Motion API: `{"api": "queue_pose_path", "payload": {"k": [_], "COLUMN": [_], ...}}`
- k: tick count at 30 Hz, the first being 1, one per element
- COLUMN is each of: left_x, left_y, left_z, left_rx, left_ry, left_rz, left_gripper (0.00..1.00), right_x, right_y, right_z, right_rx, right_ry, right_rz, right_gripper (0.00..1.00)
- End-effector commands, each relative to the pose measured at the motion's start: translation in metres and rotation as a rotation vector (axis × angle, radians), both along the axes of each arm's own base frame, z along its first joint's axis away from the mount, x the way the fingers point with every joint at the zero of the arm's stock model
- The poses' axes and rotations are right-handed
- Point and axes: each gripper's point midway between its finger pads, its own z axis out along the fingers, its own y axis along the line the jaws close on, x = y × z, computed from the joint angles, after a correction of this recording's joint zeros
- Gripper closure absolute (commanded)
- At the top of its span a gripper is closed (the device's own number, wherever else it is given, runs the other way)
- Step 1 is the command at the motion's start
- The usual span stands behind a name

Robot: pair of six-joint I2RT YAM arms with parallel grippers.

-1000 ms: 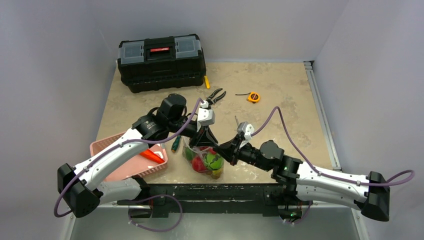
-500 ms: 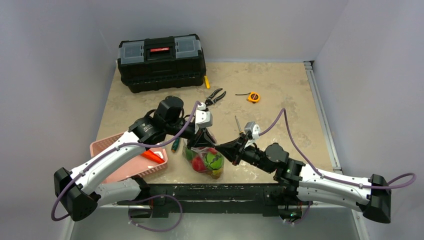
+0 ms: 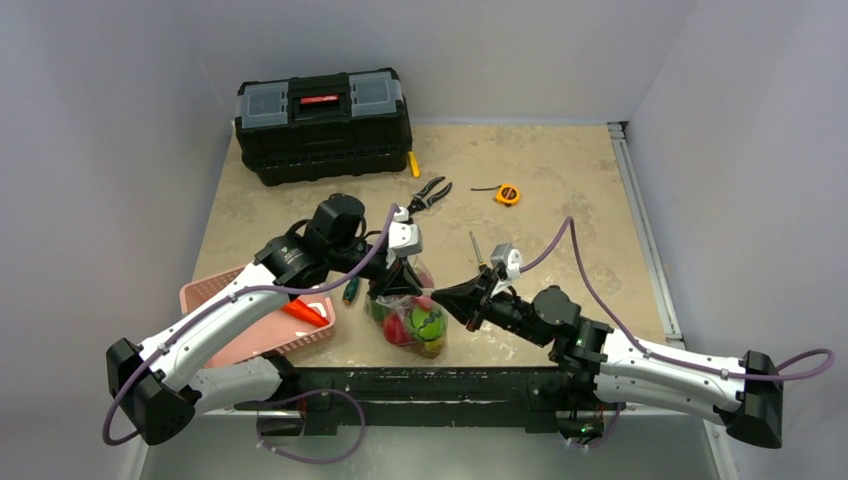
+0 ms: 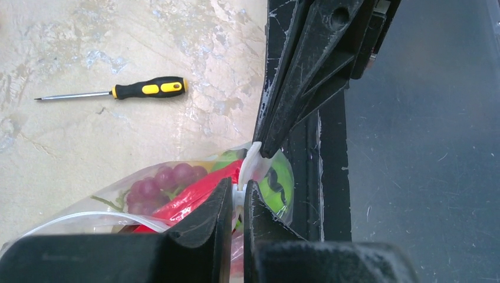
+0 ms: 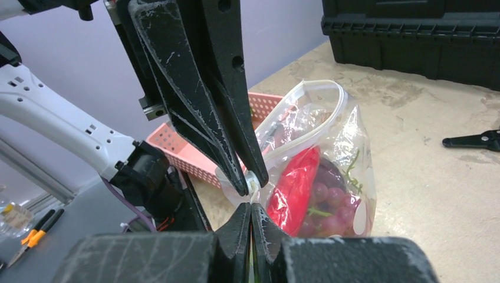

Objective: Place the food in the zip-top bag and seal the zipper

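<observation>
The only label in sight is a red plate on the lid of the black plastic toolbox [image 3: 322,122] at the worktop's [image 3: 580,220] 11 o'clock corner, too small to read. At 9 o'clock from the task's bag, a pink plastic basket [image 3: 255,320] sits on the near edge and holds an orange carrot [image 3: 300,312]. A green-handled screwdriver [image 3: 351,290] lies between the basket and the bag. The left arm rises from its base at 7 o'clock, its elbow high and its wrist bent downward. The left claw [image 4: 237,187] is closed on the whitish translucent zipper strip [image 5: 306,132] at the top of the clear zip-top bag [image 3: 408,320]. The bag stands close to the near edge at 6 o'clock, with a red chili [image 4: 194,197], purple grapes [image 4: 159,180] and a green piece inside. Beyond the pinch, the mouth gapes in a loop. The right claw [image 5: 250,207], reaching in low and level from 4 o'clock, is clamped on the same strip, and its tips stop just short of the left claw's tips. At 1 o'clock from the bag lies a yellow-and-black screwdriver [image 4: 147,88], with black pliers [image 3: 432,190] and an orange tape measure [image 3: 507,194] farther back. The widest open room lies at 2 to 3 o'clock, as far as the metal rail [image 3: 640,220] along the right edge.
</observation>
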Motion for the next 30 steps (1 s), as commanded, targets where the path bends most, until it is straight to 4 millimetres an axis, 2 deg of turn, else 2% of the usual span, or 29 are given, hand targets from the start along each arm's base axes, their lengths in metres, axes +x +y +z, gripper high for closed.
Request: {"api": "queue_pose_path", "payload": {"k": [1, 4, 6, 10, 17, 20, 22, 24, 25, 28, 30], "left_x": [-0.001, -0.003, -0.003, -0.005, -0.008, -0.009, -0.009, -0.009, -0.01, -0.009, -0.009], "left_y": [0.002, -0.003, -0.002, 0.001, 0.001, 0.002, 0.002, 0.002, 0.002, 0.002, 0.002], "left_z": [0.006, 0.014, 0.015, 0.014, 0.016, 0.017, 0.017, 0.018, 0.018, 0.015, 0.013], "left_rx": [-0.018, -0.057, -0.059, -0.053, -0.064, -0.068, -0.07, -0.073, -0.073, -0.069, -0.071], "left_ry": [0.014, 0.022, 0.022, 0.014, 0.019, 0.019, 0.016, 0.015, 0.017, 0.022, 0.021], "left_rz": [0.007, -0.006, -0.008, -0.005, -0.008, -0.009, -0.006, -0.009, -0.011, -0.007, -0.006], "left_gripper": [1.0, 1.0, 1.0, 1.0, 1.0, 1.0, 1.0, 1.0, 0.98, 0.76, 0.67], "right_x": [-0.005, -0.011, -0.012, -0.01, -0.006, -0.004, -0.003, -0.001, 0.002, 0.003, 0.002], "right_y": [0.008, 0.012, 0.012, 0.015, 0.021, 0.022, 0.022, 0.022, 0.02, 0.017, 0.015], "right_z": [0.032, 0.036, 0.04, 0.041, 0.041, 0.039, 0.039, 0.038, 0.037, 0.04, 0.042], "right_rx": [0.039, 0.053, 0.067, 0.046, 0.033, 0.029, 0.02, 0.012, 0.009, 0.027, 0.036], "right_ry": [-0.074, -0.08, -0.073, -0.07, -0.081, -0.086, -0.095, -0.097, -0.097, -0.097, -0.098], "right_rz": [0.05, 0.09, 0.093, 0.091, 0.088, 0.082, 0.079, 0.067, 0.048, 0.031, 0.035], "right_gripper": [1.0, 0.79, 0.71, 0.65, 0.75, 0.91, 0.98, 1.0, 1.0, 1.0, 1.0]}}
